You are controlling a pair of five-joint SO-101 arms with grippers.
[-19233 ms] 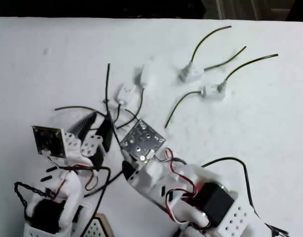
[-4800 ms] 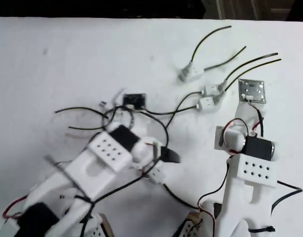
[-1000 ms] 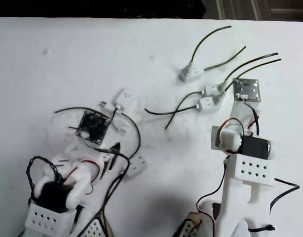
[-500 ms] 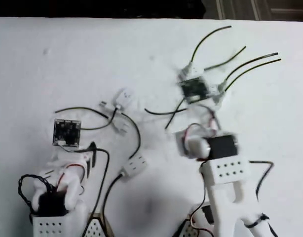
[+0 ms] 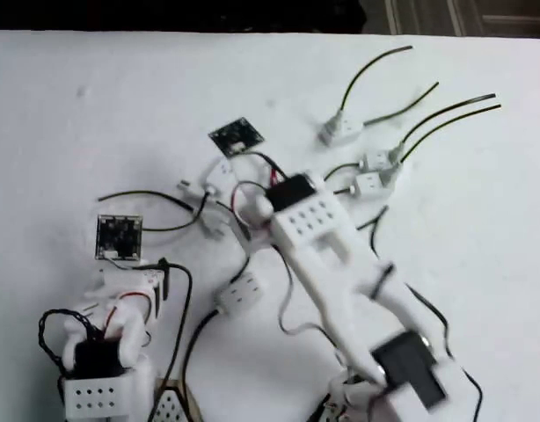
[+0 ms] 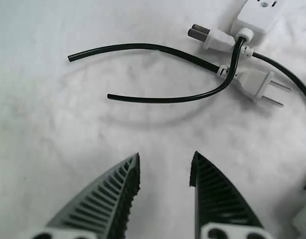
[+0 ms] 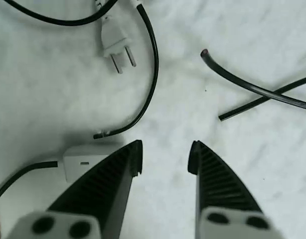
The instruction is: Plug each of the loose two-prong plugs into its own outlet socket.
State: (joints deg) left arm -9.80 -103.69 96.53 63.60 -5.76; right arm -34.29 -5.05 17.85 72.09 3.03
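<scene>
Currently, item by item.

Left gripper: jaws apart, nothing held, low over the table, short of the plugs.

Right gripper: jaws apart, nothing held, over the middle of the table.

Loose plug: flat on the table, prongs bare. Two cords cross just beside it. A second plug lies near, next to a white socket.

Outlet block: alone, nearer the arms, apart from both plugs, no plug in it.

Risks, as judged: the cords overlap, so lifting one plug likely drags its neighbour or the socket. The light socket probably slides unless the other arm braces it. A plug taken from flat may twist in the grip and meet the slots askew. Two arms working one tangle may collide.

Change: half a second earlier the right arm stands over the corded pieces at the far right. It now lies across the centre. The left arm, plugs and block stay put.
</scene>
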